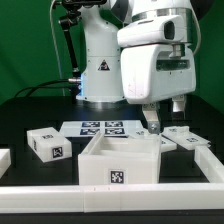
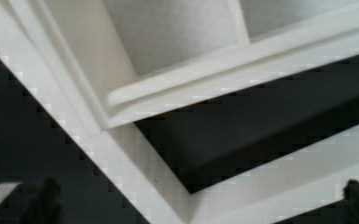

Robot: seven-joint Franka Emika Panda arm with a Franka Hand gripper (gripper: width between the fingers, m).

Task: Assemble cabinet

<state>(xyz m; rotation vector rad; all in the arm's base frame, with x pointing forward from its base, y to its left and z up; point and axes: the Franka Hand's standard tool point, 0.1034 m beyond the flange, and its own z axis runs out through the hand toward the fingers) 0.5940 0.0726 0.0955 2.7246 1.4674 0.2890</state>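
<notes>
- Nearest the camera lay a low white rail (image 1: 110,197), stretched across the table just in front of the cabinet (image 1: 120,160).
- The cabinet itself stood on the dark table right behind that rail, a white box open at the top, with a square tag on its front face.
- The gripper (image 1: 152,124) hung over the cabinet's rear corner on the exterior view's right, fingers pointing down and close to the rim. I could not tell whether it touched.
- In the wrist view the dark fingertips (image 2: 23,200) stood wide apart with nothing held, and one white wall of the cabinet ran down between them.
- A tagged block (image 1: 48,144) sat apart from the cabinet on the exterior view's left, the marker board (image 1: 100,128) lay behind it, and other white parts (image 1: 185,138) lay near it on the exterior view's right.
- To my eye the step in hand was taking hold of that wall near the corner.
- Done well, it would call for:
  - centring the wall between the fingers
  - squaring the pads to its faces
  - sinking low enough for a full bite before closing gently
- Smooth plastic gripped so near one corner would likely let the box swing, so any pull ought to be slow and kept clear of the neighbouring parts.
</notes>
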